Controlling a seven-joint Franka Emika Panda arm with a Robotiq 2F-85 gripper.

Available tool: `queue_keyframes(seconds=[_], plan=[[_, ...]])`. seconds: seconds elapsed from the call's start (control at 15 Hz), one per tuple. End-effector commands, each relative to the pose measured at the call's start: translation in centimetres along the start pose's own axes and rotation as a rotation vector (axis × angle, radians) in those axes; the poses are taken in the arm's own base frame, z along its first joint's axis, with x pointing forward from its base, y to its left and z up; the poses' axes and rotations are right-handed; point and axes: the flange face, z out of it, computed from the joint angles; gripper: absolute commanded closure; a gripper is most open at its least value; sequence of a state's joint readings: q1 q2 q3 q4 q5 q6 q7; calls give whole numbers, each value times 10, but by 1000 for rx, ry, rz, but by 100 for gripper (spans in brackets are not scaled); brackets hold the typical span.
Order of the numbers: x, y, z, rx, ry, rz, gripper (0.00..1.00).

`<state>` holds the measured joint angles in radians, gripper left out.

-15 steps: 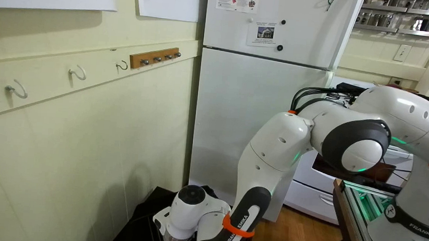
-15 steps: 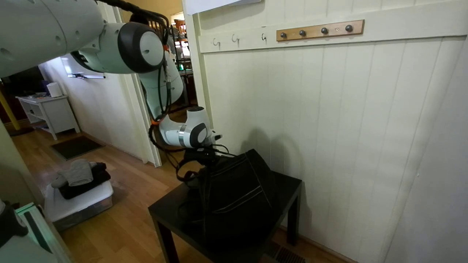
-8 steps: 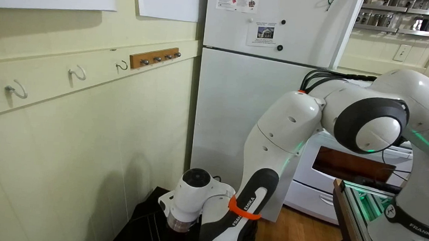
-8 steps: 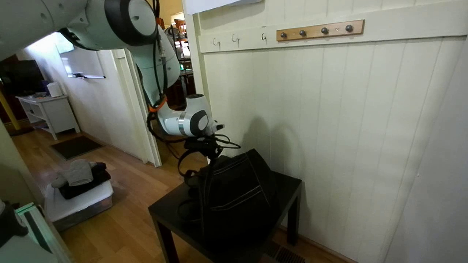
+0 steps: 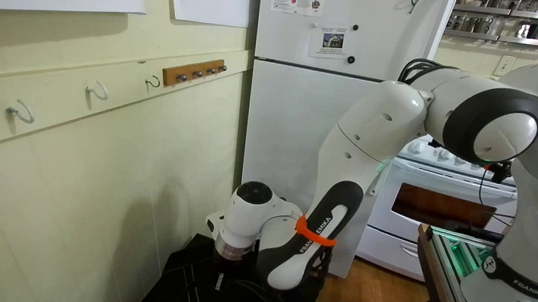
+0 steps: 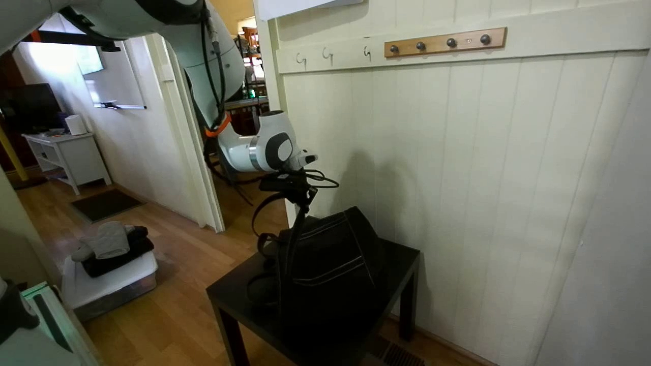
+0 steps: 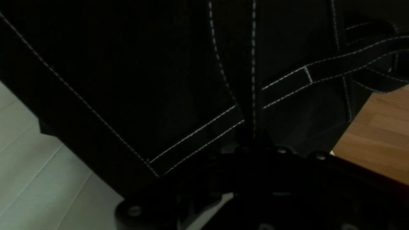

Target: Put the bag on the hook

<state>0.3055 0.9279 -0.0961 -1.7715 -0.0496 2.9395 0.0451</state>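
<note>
The black bag (image 6: 333, 269) with pale stitching sits on a low black table (image 6: 236, 290); its top shows in an exterior view (image 5: 181, 283). My gripper (image 6: 304, 206) is above the bag's top edge, pointing down. In the wrist view (image 7: 252, 147) the dark fingers are together on a black strap (image 7: 241, 80) that runs up from the bag. A strap loop also hangs beside the gripper. The fingertips are very dark. Pale curved hooks (image 5: 97, 91) are on the cream wall rail, higher than the gripper; they also show in an exterior view (image 6: 327, 53).
A wooden plaque with knobs (image 6: 445, 42) is on the same rail, beside the hooks. The wall (image 5: 103, 181) stands close beside the table. A white fridge (image 5: 284, 138) and a stove (image 5: 437, 202) stand behind the arm. A lidded bin with clothes (image 6: 109, 274) is on the floor.
My gripper and arm have risen steadily, drawing the strap up straighter above the bag. The bag's body stays on the table in much the same place.
</note>
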Motion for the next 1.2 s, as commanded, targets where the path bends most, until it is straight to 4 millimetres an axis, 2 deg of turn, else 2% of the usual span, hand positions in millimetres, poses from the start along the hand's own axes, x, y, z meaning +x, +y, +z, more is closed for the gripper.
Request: queue_keyframes(seconds=[0.0,0.33,0.67,0.73,0.8,0.93,1.13], plan=[[-2,16,-38,-67,17,61,98],[2,44,-83,-162,72,124,98],[3,63,-120,-245,137,180,98],[1,65,-124,-251,150,194,98],[10,66,-110,-240,115,169,93],[7,68,-117,-250,123,183,93],[5,67,-118,-250,123,188,93]])
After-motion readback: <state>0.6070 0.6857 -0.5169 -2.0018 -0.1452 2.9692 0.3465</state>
